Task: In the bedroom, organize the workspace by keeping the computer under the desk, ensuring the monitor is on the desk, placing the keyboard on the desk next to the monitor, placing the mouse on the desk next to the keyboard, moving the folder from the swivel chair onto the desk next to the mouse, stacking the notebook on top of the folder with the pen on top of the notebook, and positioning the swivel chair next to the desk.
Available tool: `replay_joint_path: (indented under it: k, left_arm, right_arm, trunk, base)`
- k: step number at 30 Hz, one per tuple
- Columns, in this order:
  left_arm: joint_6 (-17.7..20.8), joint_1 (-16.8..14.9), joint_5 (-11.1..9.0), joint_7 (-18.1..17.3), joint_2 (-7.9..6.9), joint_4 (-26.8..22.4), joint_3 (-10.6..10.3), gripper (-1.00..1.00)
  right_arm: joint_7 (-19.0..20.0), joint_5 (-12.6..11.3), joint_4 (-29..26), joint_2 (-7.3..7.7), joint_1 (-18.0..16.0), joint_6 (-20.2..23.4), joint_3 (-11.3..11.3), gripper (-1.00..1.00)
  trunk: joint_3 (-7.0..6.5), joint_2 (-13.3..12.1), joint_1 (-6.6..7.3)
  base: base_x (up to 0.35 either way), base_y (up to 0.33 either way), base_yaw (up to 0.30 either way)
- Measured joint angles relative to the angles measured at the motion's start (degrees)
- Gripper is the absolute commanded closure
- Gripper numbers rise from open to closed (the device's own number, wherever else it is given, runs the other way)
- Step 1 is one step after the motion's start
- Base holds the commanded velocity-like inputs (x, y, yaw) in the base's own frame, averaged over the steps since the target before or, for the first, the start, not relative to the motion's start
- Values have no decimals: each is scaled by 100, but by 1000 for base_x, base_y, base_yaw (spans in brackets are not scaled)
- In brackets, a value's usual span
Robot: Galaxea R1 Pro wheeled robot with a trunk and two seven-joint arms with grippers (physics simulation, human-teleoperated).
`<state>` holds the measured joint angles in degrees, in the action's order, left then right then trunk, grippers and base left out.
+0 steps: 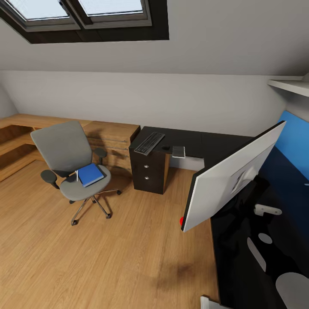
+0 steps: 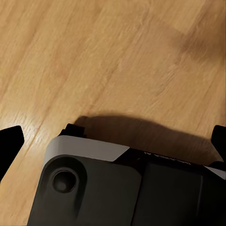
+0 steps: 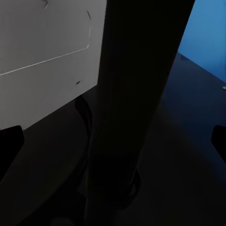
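Two black fingertips of the right gripper show at the opposite edges of the right wrist view, spread wide with nothing between them but the monitor's black stand, which rises up the middle of that view from the dark desk top. The grey back of the monitor stands just beside the stand there; from the head camera the screen sits tilted on the near wing of the desk, its back toward the camera and a red dot at its lower corner over the desk's edge. The blue back panel runs behind it.

The left gripper points down at the bare wood floor, its dark fingertips likewise far apart at the frame's edges and empty, above a grey-and-black part of the robot.

The keyboard lies on the far wing of the desk, above the dark drawer unit, with a small dark object just beside it and a thin grey notebook near that. All these are well apart from both grippers. The swivel chair stands out on the floor, away from the desk, with the blue folder on its seat and a thin light pen at the folder's edge. A light-wood counter runs along the wall behind the chair. No writing can be read anywhere.
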<state>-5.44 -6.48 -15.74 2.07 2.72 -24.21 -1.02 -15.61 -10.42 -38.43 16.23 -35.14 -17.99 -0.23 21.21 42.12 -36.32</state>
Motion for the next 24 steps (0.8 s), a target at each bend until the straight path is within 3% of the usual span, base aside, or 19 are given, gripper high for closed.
replay_joint_path:
  k: [24]
  left_arm:
    - [-150,0,5,0,0,160,0,-100]
  right_arm:
    - [8,3,-2,10,2,-9,1,-100]
  trunk:
    - [0,0,0]
  base:
    - [0,0,0]
